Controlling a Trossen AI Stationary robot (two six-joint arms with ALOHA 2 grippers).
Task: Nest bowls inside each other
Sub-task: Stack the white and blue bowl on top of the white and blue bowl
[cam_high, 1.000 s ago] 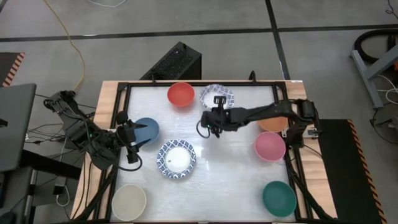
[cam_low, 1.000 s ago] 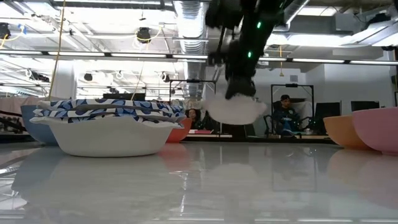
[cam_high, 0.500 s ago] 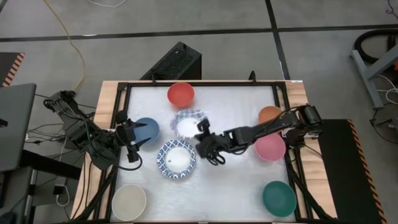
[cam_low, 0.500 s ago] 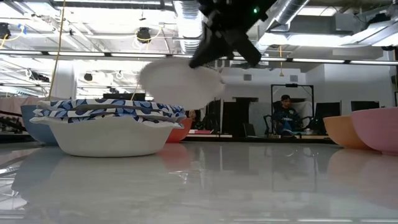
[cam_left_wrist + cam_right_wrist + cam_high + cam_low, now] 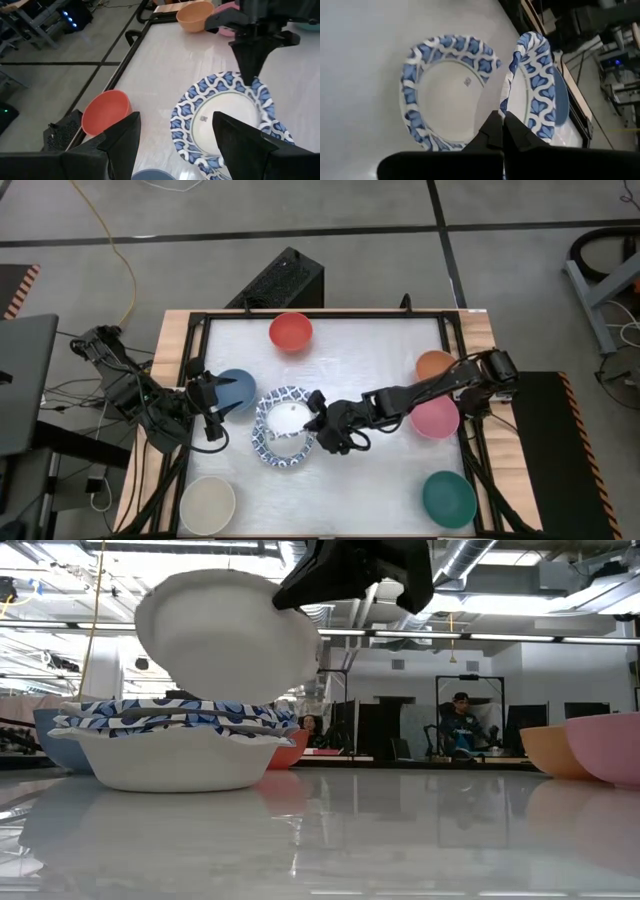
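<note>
A white bowl with a blue-patterned rim (image 5: 287, 410) hangs tilted over a stack of like bowls (image 5: 270, 448) at the table's middle left, with my right gripper (image 5: 316, 418) shut on it. In the low view the held bowl's white underside (image 5: 225, 635) faces the camera above the stack (image 5: 175, 745). The stack rests on its base on the table. My left gripper (image 5: 212, 420) stands open beside the dark blue bowl (image 5: 238, 387), with nothing between its fingers (image 5: 120, 145). My right gripper pinches the patterned bowl's rim (image 5: 506, 106) between its two fingers, on the side toward the table's right. The fingers come from the right, slanting down. The bowl stands steeply tilted, almost on edge, with its lower rim close above the stack's top bowl (image 5: 447, 92).
A red bowl (image 5: 290, 331) sits at the far edge. Orange (image 5: 433, 364) and pink (image 5: 434, 417) bowls sit at the right, under my right arm. A teal bowl (image 5: 448, 498) is near right and a cream bowl (image 5: 208, 503) near left. A person sits beyond the table (image 5: 458, 725).
My right gripper has carried the patterned bowl from the table's far middle toward the near left, to above the stack, rising a little. Its wrist has rolled, and the bowl has tipped from about level to steeply tilted.
</note>
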